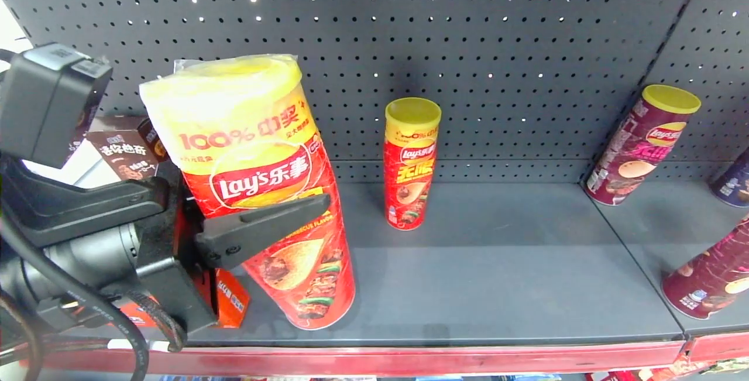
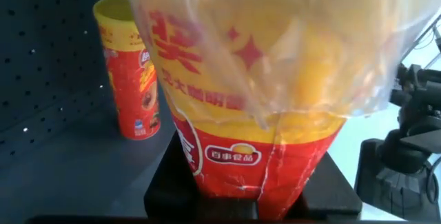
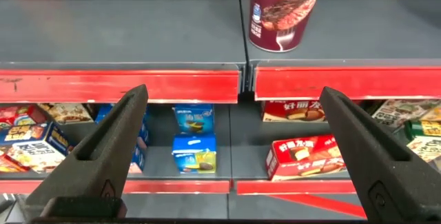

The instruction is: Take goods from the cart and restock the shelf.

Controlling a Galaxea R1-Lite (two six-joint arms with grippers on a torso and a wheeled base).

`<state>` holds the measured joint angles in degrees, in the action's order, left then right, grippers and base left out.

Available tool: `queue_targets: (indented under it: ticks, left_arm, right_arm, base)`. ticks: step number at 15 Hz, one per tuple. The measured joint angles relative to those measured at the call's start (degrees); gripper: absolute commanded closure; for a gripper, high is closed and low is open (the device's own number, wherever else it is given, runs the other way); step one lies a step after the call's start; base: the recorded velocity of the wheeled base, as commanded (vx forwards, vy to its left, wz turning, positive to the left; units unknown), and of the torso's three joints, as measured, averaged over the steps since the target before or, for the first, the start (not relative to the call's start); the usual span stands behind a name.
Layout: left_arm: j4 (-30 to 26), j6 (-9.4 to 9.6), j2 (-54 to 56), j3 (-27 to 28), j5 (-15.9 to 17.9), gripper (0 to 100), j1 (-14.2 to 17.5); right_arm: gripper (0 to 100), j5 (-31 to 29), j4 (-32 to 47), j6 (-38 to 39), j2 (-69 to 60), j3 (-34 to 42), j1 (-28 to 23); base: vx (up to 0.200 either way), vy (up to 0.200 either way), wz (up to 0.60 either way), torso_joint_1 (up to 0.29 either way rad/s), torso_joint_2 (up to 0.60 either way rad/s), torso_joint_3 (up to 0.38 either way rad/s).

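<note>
A large red-and-yellow chips can, its top wrapped in clear plastic, leans at the front left of the grey shelf. My left gripper is shut on its middle, one black finger lying across the label. Whether the can's base rests on the shelf I cannot tell. In the left wrist view the same chips can rises close in front of the camera. A smaller red chips can stands upright against the pegboard, and shows again as the small can. My right gripper is open, facing the shelf's red front edge.
Maroon cans lean on the right shelf section beside a dark blue can. Brown boxes and an orange box sit at the left. A maroon can stands near the edge, with snack boxes below.
</note>
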<state>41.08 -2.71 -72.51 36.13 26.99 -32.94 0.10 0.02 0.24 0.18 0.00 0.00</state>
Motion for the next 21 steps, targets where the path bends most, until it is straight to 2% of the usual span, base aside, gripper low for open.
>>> queue_targets:
  ticks: [4, 7, 11, 15, 19, 21]
  left_arm:
    - [0.1, 0.02, 0.8, -1.2, 0.0, 100, 1.9]
    - [1.7, 0.0, 1.4, -3.6, 0.2, 100, 2.4]
    - [2.3, -2.02, 2.3, -4.9, 0.1, 100, 3.4]
    - [2.4, -3.15, 3.6, -5.2, 0.1, 100, 5.5]
    - [2.3, -3.15, 3.8, -5.3, 0.1, 100, 6.7]
    - [2.3, -3.41, 3.7, -5.2, 0.0, 100, 6.8]
  right_arm:
    - [0, -0.1, 0.4, 0.0, 0.9, -0.5, -0.1]
    - [0, 1.9, 0.2, 0.8, 7.5, -9.1, 1.2]
    - [0, 8.8, 0.9, -0.2, 18.9, -19.4, 6.4]
    - [0, 12.5, 0.4, -2.9, 29.6, -23.5, 13.1]
    - [0, 12.6, -4.9, -4.5, 43.3, -27.5, 22.1]
    - [0, 11.6, -12.7, -4.9, 51.2, -28.4, 23.5]
  base:
    - [0.0, 0.0, 0.0, 0.0, 0.0, 0.0]
    - [0.0, 0.0, 0.0, 0.0, 0.0, 0.0]
    - [0.0, 0.0, 0.0, 0.0, 0.0, 0.0]
    - [0.0, 0.0, 0.0, 0.0, 0.0, 0.0]
    - [0.0, 0.0, 0.0, 0.0, 0.0, 0.0]
    - [0.0, 0.0, 0.0, 0.0, 0.0, 0.0]
